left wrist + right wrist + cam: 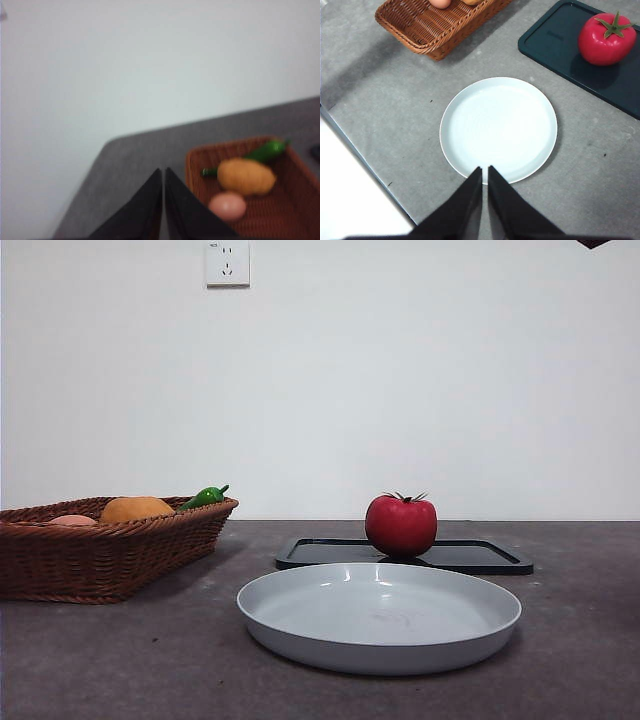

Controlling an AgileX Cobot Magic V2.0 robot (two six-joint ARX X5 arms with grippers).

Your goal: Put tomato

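Nothing is done yet: the tomato (401,526) sits on the dark tray (480,558) at middle right, behind the empty plate (379,648), and the left tool (163,172) and right tool (485,170) are both closed together, holding nothing.

Both claws (163,205) (485,200): plain matte blk, wedge-shaped jaws tapering to tips.

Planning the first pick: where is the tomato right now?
The tomato sits on the dark tray, right of centre in the front view, just behind the empty grey plate.

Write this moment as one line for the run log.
tomato: on black tray | plate: bare | left gripper: shut, near basket | right gripper: shut, above plate
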